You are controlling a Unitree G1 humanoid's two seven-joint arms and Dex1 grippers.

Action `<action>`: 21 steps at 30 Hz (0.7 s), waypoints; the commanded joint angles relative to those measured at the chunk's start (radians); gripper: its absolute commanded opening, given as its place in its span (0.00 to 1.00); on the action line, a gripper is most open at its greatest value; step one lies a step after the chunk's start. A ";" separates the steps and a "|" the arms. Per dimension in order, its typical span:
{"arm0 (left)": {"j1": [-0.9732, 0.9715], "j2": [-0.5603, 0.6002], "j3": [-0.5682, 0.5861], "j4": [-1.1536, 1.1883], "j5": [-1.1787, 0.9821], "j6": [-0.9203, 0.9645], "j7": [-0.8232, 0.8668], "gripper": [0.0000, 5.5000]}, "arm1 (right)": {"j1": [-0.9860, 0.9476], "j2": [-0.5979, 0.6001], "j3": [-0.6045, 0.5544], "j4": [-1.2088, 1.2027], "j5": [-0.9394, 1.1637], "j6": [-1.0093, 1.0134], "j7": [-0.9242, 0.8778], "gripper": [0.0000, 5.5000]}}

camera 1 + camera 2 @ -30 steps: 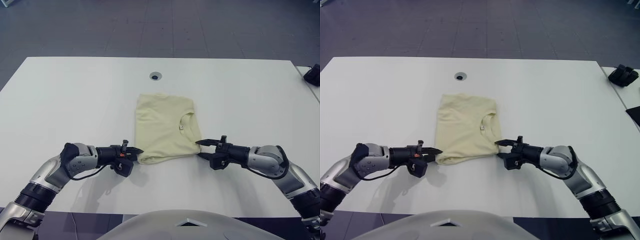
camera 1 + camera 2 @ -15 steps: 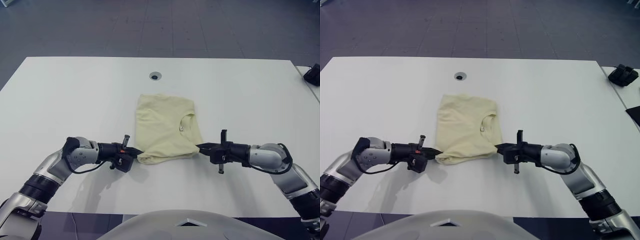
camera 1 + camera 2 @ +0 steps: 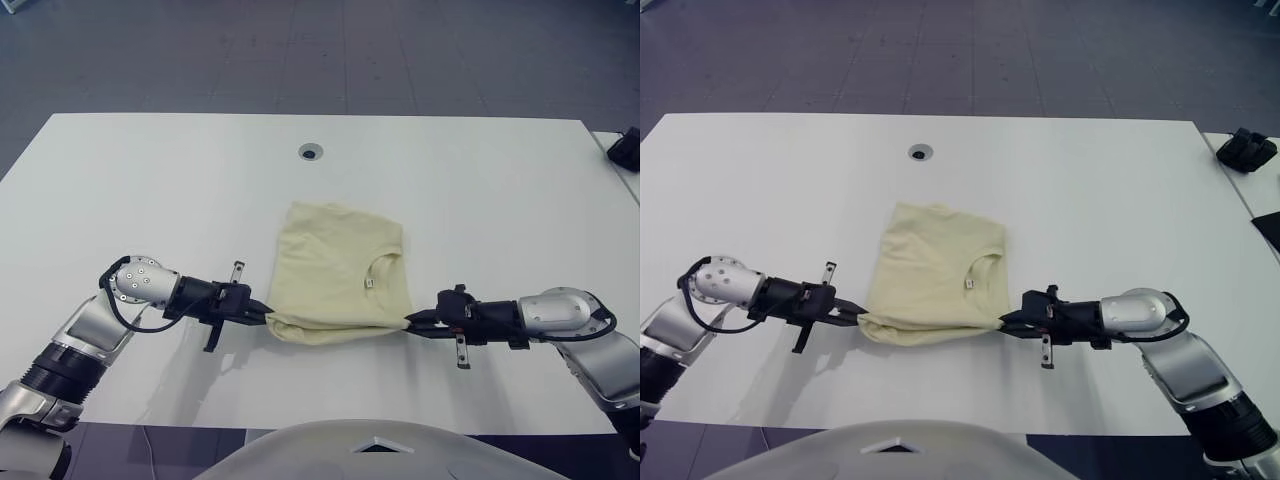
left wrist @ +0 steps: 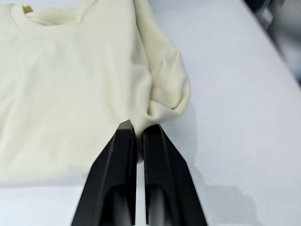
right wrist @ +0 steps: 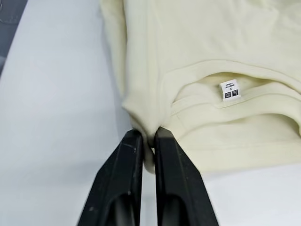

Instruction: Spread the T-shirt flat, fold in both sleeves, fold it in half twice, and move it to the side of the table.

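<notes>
Now the left gripper (image 3: 260, 315) and right gripper (image 3: 412, 323) have clamped the folded T-shirt (image 3: 335, 265) by its lower corners and drawn it down-frame, likely readying the next half-fold.

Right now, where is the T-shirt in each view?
Left eye view: T-shirt mid-picture, held between left tool and right tool.
Right eye view: same place.
Left wrist view: corner pinched in left tool.
Right wrist view: corner pinched in right tool.
Shared landmark: collar.

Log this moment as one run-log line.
T-shirt: folded, collar showing | left gripper: shut on near left corner | right gripper: shut on near right corner | move to side: not yet done
</notes>
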 commanded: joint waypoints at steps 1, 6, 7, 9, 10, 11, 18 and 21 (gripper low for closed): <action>-0.048 0.016 0.055 -0.036 -0.117 0.216 -0.048 0.00 | -0.065 -0.024 -0.074 -0.013 0.161 0.166 0.045 0.03; -0.158 -0.032 0.101 0.020 -0.227 0.480 -0.051 0.00 | -0.162 -0.015 -0.121 0.052 0.309 0.343 0.068 0.03; -0.181 -0.049 0.107 0.041 -0.239 0.520 -0.041 0.00 | -0.186 -0.008 -0.121 0.077 0.318 0.365 0.066 0.03; -0.216 -0.075 0.115 0.072 -0.255 0.584 -0.028 0.00 | -0.226 0.006 -0.116 0.119 0.327 0.392 0.065 0.03; -0.234 -0.090 0.121 0.087 -0.264 0.614 -0.024 0.00 | -0.253 0.017 -0.112 0.145 0.331 0.408 0.062 0.03; -0.249 -0.105 0.129 0.100 -0.269 0.640 -0.020 0.00 | -0.279 0.027 -0.109 0.170 0.336 0.424 0.061 0.03; -0.396 -0.216 0.168 0.293 -0.244 0.700 0.014 0.00 | -0.484 0.094 -0.099 0.473 0.307 0.477 0.079 0.03; -0.462 -0.254 0.177 0.394 -0.222 0.707 0.015 0.00 | -0.547 0.121 -0.085 0.579 0.278 0.467 0.096 0.03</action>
